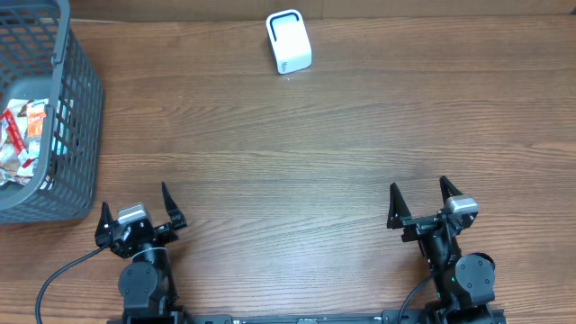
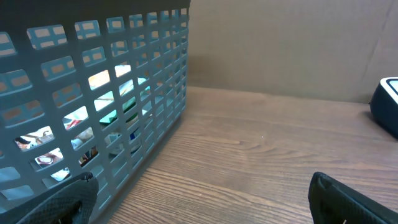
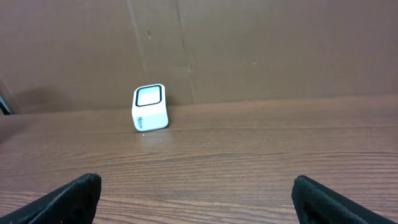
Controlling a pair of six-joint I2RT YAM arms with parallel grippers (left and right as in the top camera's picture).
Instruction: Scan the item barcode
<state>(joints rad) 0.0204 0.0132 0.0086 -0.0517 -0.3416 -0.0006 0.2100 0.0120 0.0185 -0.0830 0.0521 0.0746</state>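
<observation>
Packaged items (image 1: 22,139) lie inside a grey plastic basket (image 1: 76,108) at the left edge; through its lattice wall (image 2: 124,93) I glimpse their coloured wrappers (image 2: 43,140). No barcode is readable. A small white scanner (image 1: 289,41) with a dark-framed window stands at the table's far middle, seen too as the white scanner (image 3: 150,107) ahead and as a dark scanner edge (image 2: 387,106) at right. My left gripper (image 1: 137,209) sits open near the front left, empty. My right gripper (image 1: 421,202) sits open near the front right, empty.
A brown cardboard wall (image 3: 249,43) backs the wooden table (image 1: 297,162). The basket stands close to the left gripper's left finger (image 2: 62,202). A black cable (image 1: 54,279) trails from the left gripper.
</observation>
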